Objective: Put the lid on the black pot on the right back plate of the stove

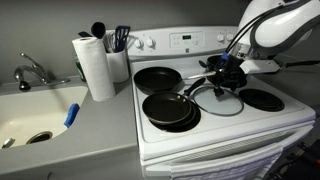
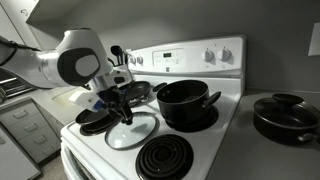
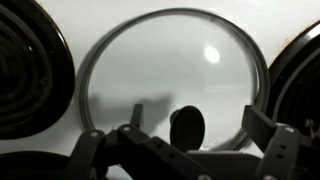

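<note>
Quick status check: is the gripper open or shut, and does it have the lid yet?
The gripper: open, jaws spread to either side of the knob of the glass lid, holding nothing.

Dim, flat indoor light; soft, grainy frames.
In the wrist view a white glare spot sits on the glass lid [image 3: 150, 70], upper right of centre, and the gripper [image 3: 190, 113] along the bottom edge is dark and blurred; both exterior views are grey.
</note>
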Robot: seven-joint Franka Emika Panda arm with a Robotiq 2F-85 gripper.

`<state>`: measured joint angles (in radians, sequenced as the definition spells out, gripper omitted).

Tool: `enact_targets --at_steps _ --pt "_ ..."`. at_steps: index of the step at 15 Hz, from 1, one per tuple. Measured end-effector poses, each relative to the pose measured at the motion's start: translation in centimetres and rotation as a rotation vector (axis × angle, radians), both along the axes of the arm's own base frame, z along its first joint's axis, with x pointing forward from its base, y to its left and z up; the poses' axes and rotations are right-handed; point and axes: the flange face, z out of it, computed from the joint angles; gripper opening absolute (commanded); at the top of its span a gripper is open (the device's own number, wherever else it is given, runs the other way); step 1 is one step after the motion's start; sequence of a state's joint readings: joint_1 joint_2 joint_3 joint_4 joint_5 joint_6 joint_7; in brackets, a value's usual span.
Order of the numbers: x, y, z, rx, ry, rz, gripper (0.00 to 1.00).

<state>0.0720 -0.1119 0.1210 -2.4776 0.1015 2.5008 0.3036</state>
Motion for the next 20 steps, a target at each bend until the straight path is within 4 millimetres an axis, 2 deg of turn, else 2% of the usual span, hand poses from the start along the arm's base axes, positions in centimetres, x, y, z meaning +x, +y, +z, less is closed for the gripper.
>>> enact_targets --at_steps 5,11,17,20 --pt "1.6 -0.6 -1.2 0.009 0.014 -0.109 1.0" --pt "3.4 -1.8 -2.0 0.012 0.025 -0.139 1.0" --pt "5.6 -0.8 -2.7 0.002 0.045 -0.051 1.0" --pt "6.0 -0.2 -2.9 -0.035 0.097 -0.014 1.0"
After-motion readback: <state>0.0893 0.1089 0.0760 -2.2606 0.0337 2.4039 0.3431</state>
